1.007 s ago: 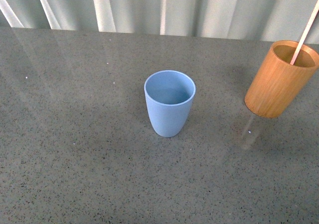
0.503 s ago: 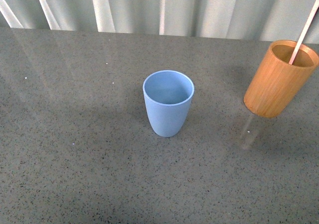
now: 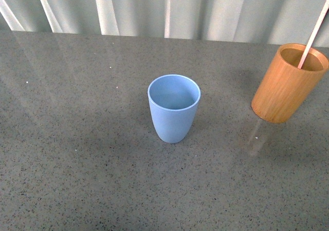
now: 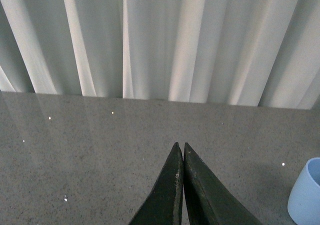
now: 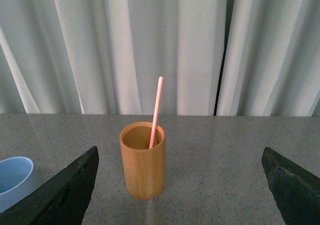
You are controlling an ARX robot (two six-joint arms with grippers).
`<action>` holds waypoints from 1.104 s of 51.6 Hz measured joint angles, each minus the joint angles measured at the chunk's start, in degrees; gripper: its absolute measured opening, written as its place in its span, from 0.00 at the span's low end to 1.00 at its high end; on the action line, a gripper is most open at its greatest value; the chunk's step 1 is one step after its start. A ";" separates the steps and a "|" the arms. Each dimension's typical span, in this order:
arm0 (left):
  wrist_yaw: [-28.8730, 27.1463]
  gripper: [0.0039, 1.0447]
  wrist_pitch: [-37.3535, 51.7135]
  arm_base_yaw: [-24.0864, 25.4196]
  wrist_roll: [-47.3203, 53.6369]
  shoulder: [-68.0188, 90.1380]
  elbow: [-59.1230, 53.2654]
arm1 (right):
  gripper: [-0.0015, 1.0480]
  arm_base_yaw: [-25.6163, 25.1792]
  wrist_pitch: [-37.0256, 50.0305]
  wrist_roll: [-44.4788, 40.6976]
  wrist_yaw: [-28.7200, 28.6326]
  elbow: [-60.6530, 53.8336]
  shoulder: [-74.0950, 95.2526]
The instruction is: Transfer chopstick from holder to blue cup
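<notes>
Pressing together tip to tip, the left fingers [image 4: 167, 195] are two dark, matte, tapering blades, fully closed with nothing held between them. The right fingers [image 5: 65, 195] are spread wide, as dark wedge shapes far apart from each other, and they grip nothing. Straight ahead of the right fingers, in the gap between them but well clear of both tips, stands the holder [image 5: 143, 170], a smooth orange-brown wooden cylinder with thick walls and a hollow, shadowed inside. The chopstick [image 5: 156, 110] is in that holder: a long, thin, straight stick, pale with a pinkish cast, its lower end inside and its shaft leaning on the rim and rising well above it. The blue cup [image 3: 174, 108] is a plain matte light blue tumbler that narrows toward its base. It stands upright and open-mouthed, well apart from the holder, out past the right finger on the left arm's side and partly hidden behind it. It also sits off to the side of the left fingers. Everything stands on the bench [image 3: 77, 138], a grey speckled stone-like surface with a slight sheen that carries a faint pale reflection below the holder. Beyond the far edge hangs a pleated whitish curtain [image 3: 180, 10].
</notes>
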 joint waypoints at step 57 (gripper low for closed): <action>0.02 0.03 -22.16 0.00 0.00 -24.74 -1.16 | 0.90 0.00 0.00 0.02 0.00 0.00 0.00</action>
